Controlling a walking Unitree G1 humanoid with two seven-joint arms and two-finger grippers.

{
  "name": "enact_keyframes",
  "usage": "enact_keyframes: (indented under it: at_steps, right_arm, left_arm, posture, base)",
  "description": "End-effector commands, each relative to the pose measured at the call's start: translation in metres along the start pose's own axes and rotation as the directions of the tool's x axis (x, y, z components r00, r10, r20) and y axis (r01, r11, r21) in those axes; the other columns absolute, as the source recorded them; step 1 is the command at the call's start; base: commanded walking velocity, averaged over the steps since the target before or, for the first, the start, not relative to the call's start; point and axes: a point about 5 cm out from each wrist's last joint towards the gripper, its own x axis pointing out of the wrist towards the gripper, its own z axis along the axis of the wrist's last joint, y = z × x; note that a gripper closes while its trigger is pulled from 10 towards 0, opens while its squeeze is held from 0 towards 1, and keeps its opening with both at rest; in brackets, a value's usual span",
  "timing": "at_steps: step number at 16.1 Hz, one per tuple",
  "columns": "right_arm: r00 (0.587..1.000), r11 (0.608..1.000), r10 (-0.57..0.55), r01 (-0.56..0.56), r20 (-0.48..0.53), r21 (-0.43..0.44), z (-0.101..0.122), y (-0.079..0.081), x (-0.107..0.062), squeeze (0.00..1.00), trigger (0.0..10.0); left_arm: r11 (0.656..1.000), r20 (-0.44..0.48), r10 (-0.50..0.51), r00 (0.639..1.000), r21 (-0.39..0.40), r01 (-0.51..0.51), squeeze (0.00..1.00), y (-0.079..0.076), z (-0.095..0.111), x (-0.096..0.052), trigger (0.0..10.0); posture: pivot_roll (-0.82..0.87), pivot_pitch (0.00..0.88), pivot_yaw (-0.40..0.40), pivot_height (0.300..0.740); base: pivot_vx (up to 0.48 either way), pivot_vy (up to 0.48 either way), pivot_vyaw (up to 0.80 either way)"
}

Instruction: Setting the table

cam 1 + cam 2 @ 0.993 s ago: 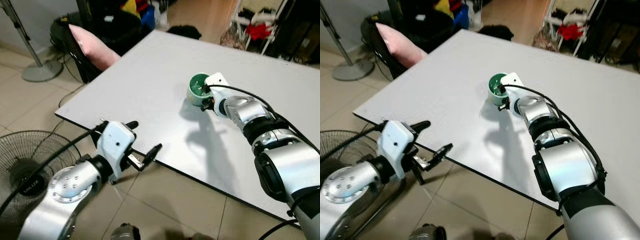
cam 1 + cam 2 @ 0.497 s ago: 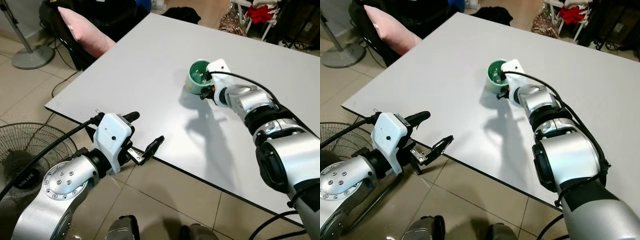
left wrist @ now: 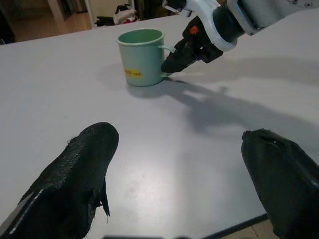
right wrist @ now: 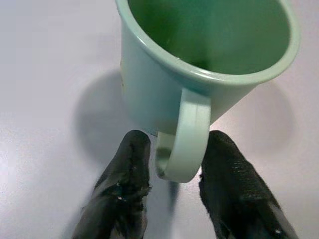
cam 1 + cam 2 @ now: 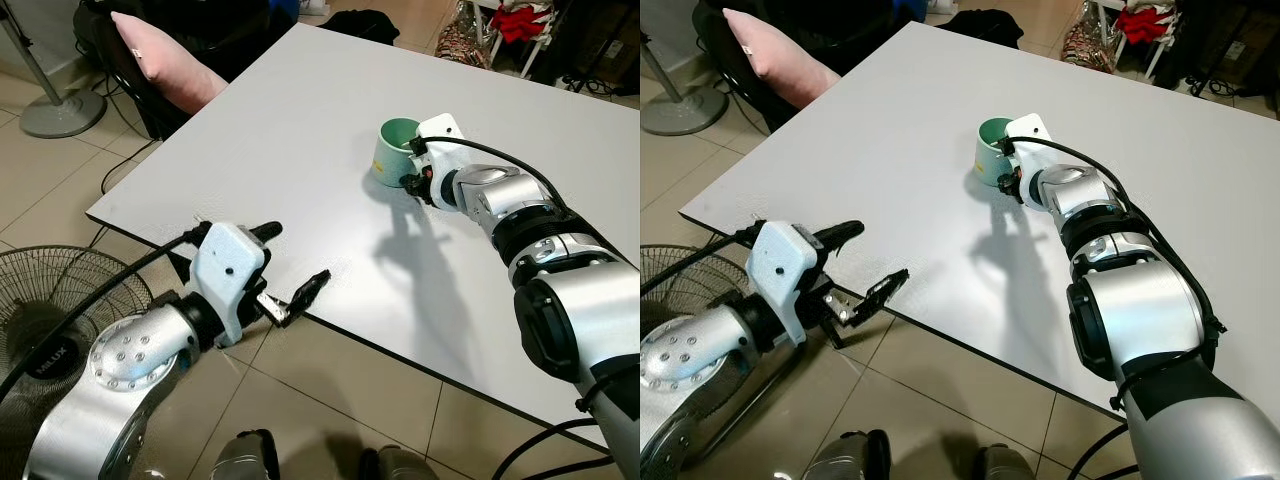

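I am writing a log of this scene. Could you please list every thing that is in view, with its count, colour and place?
mug: one, pale green, upright on the table, handle between the right gripper's fingers
table: one, white
pillow: one, pink, on a dark chair beyond the table's left corner
fan: one, black, on the floor at left
left gripper: open, at the table's near edge
right gripper: fingers either side of the mug handle

Smooth matt plastic mug [image 3: 141, 57], matt white table [image 5: 300, 130], rough black claw fingers [image 4: 128, 189], glossy floor tiles [image 5: 330, 400].
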Motion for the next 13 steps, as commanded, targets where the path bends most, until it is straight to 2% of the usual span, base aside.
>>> enact_keyframes:
  at_steps: [1, 4, 8, 9, 10, 11, 12, 13]
  right_arm:
    - [1.0, 1.0, -0.007, 0.008, 0.023, -0.009, 0.013, -0.007, -0.005, 1.0, 10.0]
    - [0.999, 1.0, 0.008, -0.008, 0.037, 0.005, 0.02, -0.014, -0.01, 1.0, 10.0]
    - [0.994, 0.994, 0.063, -0.07, 0.085, 0.082, 0.026, -0.029, -0.021, 1.0, 10.0]
    - [0.986, 0.98, 0.12, -0.136, 0.115, 0.144, 0.02, -0.039, -0.028, 1.0, 10.0]
    - [0.967, 0.961, 0.176, -0.209, 0.186, 0.179, 0.015, -0.039, -0.034, 0.63, 10.0]
    - [0.936, 0.946, 0.208, -0.267, 0.283, 0.187, 0.013, -0.035, -0.042, 0.0, 10.0]
    - [0.893, 0.945, 0.197, -0.282, 0.404, 0.163, 0.004, -0.024, -0.059, 0.0, 10.0]
    - [0.87, 0.944, 0.185, -0.287, 0.457, 0.164, -0.003, -0.014, -0.07, 0.0, 10.0]
  left_arm:
    - [1.0, -0.002, -0.001, 1.0, 0.009, 0.001, 0.0, 0.001, -0.001, 0.001, 10.0]
    - [1.0, 0.013, 0.009, 1.0, 0.005, -0.009, 0.0, 0.005, 0.0, 0.002, 10.0]
    - [0.991, 0.048, 0.071, 0.996, -0.119, -0.065, 0.0, 0.009, 0.0, 0.0, 10.0]
    - [0.98, 0.038, 0.104, 0.994, -0.175, -0.096, 0.0, 0.003, -0.005, -0.005, 10.0]
    - [0.973, 0.012, 0.163, 0.987, -0.168, -0.159, 0.0, 0.001, -0.01, -0.007, 10.0]
    - [0.962, -0.015, 0.231, 0.973, -0.144, -0.231, 0.0, 0.003, -0.015, -0.007, 10.0]
    - [0.941, -0.069, 0.32, 0.945, -0.096, -0.325, 0.0, 0.005, -0.026, -0.008, 10.0]
    - [0.92, -0.107, 0.371, 0.922, -0.095, -0.381, 0.0, 0.008, -0.033, -0.01, 10.0]
  posture:
    - [-0.06, 0.126, -0.011, 0.74]
    - [-0.07, 0.083, -0.006, 0.74]
    - [-0.08, 0.019, -0.001, 0.74]
    - [-0.07, 0.0, 0.01, 0.74]
    - [-0.08, 0.0, 0.016, 0.74]
    - [-0.08, 0.0, 0.021, 0.74]
    - [-0.08, 0.0, 0.034, 0.74]
    - [-0.08, 0.0, 0.041, 0.74]
  base:
    - [0.0, 0.0, 0.0]
    - [0.0, 0.0, 0.0]
    - [0.0, 0.0, 0.0]
    - [0.0, 0.0, 0.0]
    - [0.0, 0.0, 0.0]
    - [0.0, 0.0, 0.0]
    - [0.0, 0.0, 0.0]
    - [0.0, 0.0, 0.0]
